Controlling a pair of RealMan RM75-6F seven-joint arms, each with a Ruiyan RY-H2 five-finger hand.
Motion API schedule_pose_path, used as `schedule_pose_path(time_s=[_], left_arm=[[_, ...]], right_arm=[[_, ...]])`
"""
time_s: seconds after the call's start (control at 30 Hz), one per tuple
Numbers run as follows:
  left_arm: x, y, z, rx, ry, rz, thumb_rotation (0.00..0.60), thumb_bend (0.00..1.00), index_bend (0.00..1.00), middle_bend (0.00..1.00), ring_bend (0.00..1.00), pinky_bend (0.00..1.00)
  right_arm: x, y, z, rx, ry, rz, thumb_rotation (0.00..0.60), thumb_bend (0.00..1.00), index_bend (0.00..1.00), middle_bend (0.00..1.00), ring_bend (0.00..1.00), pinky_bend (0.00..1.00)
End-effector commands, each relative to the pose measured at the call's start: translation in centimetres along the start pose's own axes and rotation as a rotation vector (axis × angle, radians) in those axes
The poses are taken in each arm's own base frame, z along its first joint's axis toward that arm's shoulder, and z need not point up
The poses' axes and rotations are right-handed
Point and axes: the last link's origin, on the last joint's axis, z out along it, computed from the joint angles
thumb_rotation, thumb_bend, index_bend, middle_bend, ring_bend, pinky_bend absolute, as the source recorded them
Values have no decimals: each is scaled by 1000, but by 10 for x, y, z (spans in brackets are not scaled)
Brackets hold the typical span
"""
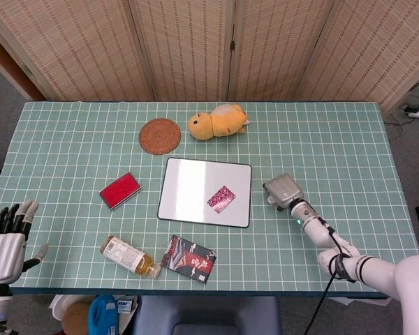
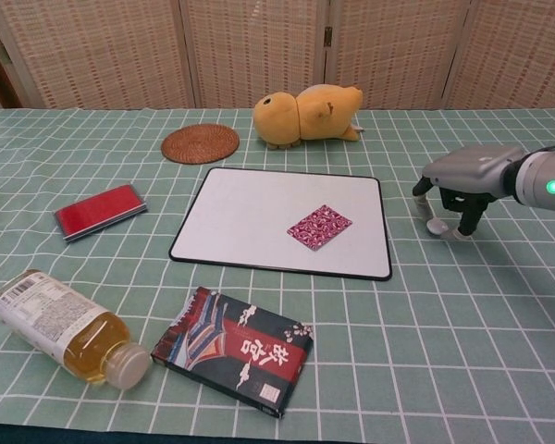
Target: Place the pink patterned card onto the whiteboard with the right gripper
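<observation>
The pink patterned card [image 1: 221, 199] lies flat on the right part of the whiteboard [image 1: 188, 187], touched by no hand. The chest view shows the card [image 2: 319, 227] on the whiteboard [image 2: 240, 217] in the same way. My right hand [image 1: 283, 190] hovers low over the table just right of the board's right edge. Its fingers [image 2: 462, 222] point down, apart, with a small white disc between them. My left hand [image 1: 7, 237] stays at the near left corner of the table with its fingers spread and nothing in it.
A dark snack packet [image 1: 189, 258] and a lying bottle [image 1: 129, 256] are near the front edge. A red case [image 1: 119, 190] sits left of the board. A round woven coaster [image 1: 160, 135] and a yellow plush toy [image 1: 218, 121] lie behind it.
</observation>
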Motion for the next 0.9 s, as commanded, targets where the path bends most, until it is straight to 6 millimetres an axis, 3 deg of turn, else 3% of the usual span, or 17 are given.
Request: schedule_pose_path(time_s=[0.03,0.17,0.4,0.63,0.9], left_arm=[[0,0,0,0,2,0,600,281,5,13,7,0],[1,0,-1,-1,7,-1,600,281,5,13,7,0],[3,2,0,-7,16,-3,600,281,5,13,7,0],[3,1,-1,-8,14,0,600,281,5,13,7,0],[4,0,-2,-7,14,0,600,280,5,13,7,0]], right_arm=[[19,-6,-1,23,52,18,600,303,466,936,958,1000],[39,-20,5,58,82,40,600,303,466,938,958,1000],[61,-62,23,139,86,57,600,303,466,936,958,1000],[62,-89,40,166,50,29,600,303,466,934,958,1000],[62,-100,49,162,25,8,600,303,466,930,958,1000]])
